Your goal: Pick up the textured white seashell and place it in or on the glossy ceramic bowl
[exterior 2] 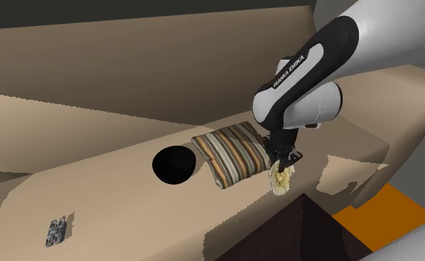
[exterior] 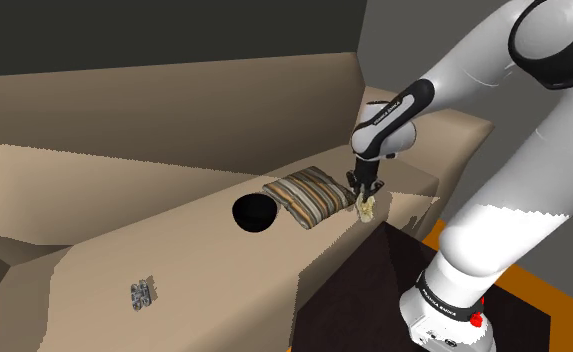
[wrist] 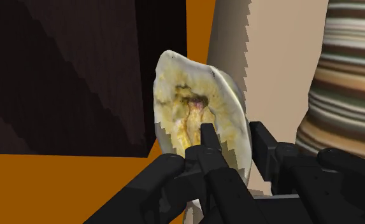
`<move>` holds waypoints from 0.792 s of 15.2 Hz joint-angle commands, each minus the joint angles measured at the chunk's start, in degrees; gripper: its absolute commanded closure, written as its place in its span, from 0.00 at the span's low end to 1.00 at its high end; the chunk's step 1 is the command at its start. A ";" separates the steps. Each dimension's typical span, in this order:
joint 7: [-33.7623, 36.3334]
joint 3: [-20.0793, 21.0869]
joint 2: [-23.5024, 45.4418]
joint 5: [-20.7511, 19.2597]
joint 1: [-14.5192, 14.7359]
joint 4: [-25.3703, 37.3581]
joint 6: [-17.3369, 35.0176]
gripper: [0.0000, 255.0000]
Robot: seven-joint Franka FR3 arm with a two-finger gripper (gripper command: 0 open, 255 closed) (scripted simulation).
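Observation:
A pale cream, rough-surfaced seashell (wrist: 187,102) is clasped between the black fingers of my gripper (wrist: 232,137). In the shoulder view the gripper (exterior: 365,196) holds the shell (exterior: 368,208) just above the beige seat's front edge, right of a striped cushion. The second exterior view shows the shell (exterior 2: 282,177) hanging below the gripper (exterior 2: 281,157), slightly off the surface. The bowl (exterior: 255,213) is black and glossy, resting on the seat to the left of the cushion, also seen as a dark round bowl (exterior 2: 174,164).
A striped brown-and-cream cushion (exterior: 312,194) lies between bowl and gripper. A small grey metal object (exterior: 142,292) sits far left on the beige seat (exterior: 204,270). A dark box, my stand (exterior: 374,280), and orange floor (exterior 2: 385,211) are below.

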 commanded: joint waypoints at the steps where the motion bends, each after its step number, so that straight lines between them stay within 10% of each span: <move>1: 1.61 1.38 1.59 1.46 1.51 2.32 -0.85 1.00; 12: 11.35 8.50 14.00 7.25 8.82 20.08 -6.54 1.00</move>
